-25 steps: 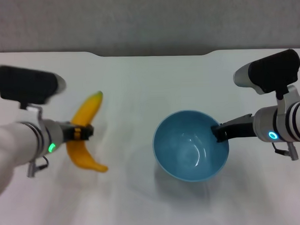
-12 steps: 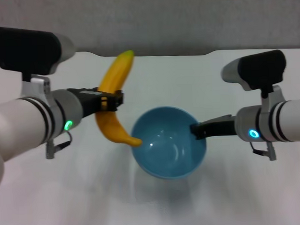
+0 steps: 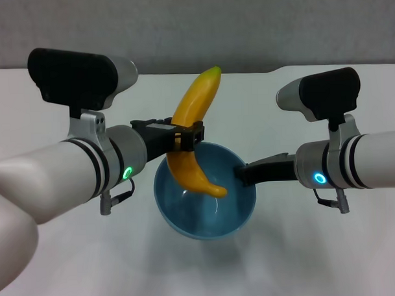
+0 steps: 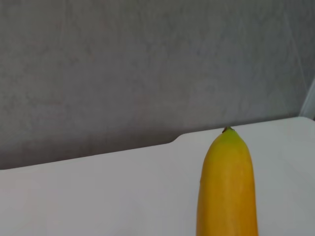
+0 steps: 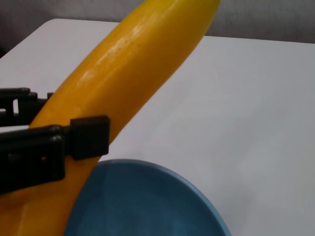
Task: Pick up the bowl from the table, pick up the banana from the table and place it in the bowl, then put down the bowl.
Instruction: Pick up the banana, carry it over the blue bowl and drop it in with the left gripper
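Left pincer [image 3: 187,136] pinching banana [image 3: 194,132] mid-length, lower end over bowl [image 3: 206,203]. Right pincer [image 3: 242,175] clamped on bowl's right rim, apparently lifted off counter [image 3: 318,248]. Lower banana fully inside, then release.

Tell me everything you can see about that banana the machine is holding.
The banana is long, curved, smooth and yellow-orange, plastic-looking, with a small dark tip on its upper end. The left gripper clamps it around the middle with black fingers. It hangs tilted, upper end pointing away toward the table's far edge, lower end over the light-blue bowl, which the right gripper holds by its rim. Whether the banana touches the bowl is unclear.
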Robot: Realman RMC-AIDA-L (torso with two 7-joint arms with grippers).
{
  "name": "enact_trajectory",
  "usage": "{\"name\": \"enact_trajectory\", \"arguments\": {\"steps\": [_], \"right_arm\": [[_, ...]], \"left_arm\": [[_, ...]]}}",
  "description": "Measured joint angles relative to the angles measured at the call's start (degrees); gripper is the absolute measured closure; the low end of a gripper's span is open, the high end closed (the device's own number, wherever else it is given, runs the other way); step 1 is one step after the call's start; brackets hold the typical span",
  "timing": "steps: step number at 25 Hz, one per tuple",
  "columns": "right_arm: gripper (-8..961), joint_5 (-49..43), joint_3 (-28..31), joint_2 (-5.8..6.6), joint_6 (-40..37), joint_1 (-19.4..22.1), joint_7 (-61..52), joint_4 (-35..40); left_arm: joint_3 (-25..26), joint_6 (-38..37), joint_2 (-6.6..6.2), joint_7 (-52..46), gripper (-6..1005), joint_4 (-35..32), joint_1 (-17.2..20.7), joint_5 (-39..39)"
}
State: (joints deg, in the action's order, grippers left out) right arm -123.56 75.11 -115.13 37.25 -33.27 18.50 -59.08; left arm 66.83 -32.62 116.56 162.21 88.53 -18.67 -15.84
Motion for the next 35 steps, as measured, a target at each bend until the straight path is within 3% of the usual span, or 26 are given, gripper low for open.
{"name": "enact_trajectory", "arguments": {"steps": [35], "right_arm": [[849, 0.17, 3.31, 0.21, 1.36, -1.44, 0.30, 1.80]], "left_arm": [[-4.21, 8.40, -0.01, 0.06, 399, -5.83, -0.33, -3.37]]}}
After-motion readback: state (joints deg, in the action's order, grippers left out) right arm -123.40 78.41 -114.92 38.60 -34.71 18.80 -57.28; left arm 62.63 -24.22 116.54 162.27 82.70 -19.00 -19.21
